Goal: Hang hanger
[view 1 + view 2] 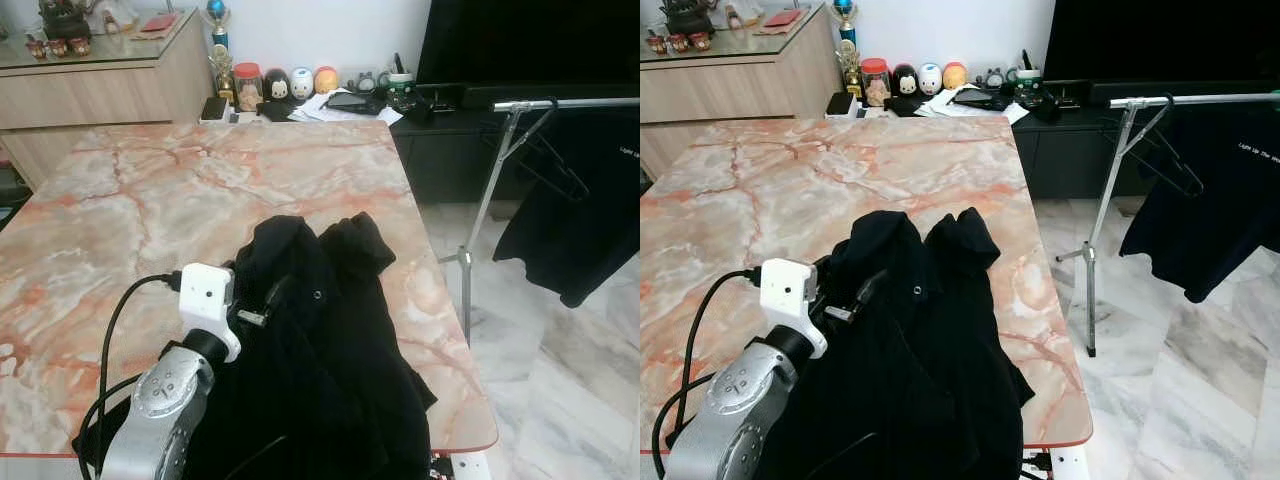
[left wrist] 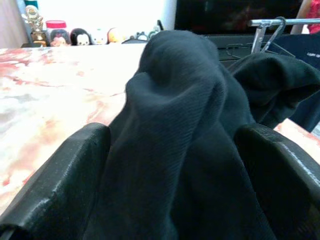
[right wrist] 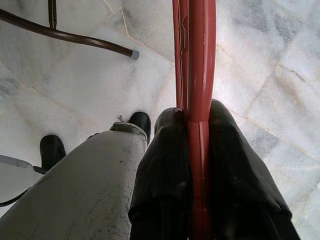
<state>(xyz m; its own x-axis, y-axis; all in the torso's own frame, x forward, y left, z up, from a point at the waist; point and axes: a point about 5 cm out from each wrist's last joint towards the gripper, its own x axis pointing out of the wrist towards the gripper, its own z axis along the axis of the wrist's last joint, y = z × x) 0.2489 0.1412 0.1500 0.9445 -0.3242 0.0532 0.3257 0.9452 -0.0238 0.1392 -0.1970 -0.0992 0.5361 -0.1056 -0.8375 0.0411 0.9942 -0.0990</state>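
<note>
The right gripper (image 3: 197, 150) has its 2 black fingers (image 3: 165, 170) pressed tight on a thin red plastic hanger (image 3: 200, 65), which runs straight out between them above the pale grey marble floor tiles (image 3: 260, 60); a dark curved metal bar with a capped end (image 3: 75, 36) crosses that floor farther off. The left gripper (image 2: 175, 160) has its 2 black fingers (image 2: 65, 175) spread apart, one on each side of a raised fold of the crumpled black fabric garment (image 1: 320, 340), touching it on both sides. That garment lies heaped on the near right part of the pink-and-cream marble-patterned tabletop (image 1: 150, 200), and the silver left arm with its white wrist camera box (image 1: 205, 295) reaches into it from the near edge. Right of the table stands a silver metal clothes rail (image 1: 570, 103), carrying an empty black hanger (image 1: 545, 150) and, beside it, a hanging black T-shirt (image 1: 590, 210).
</note>
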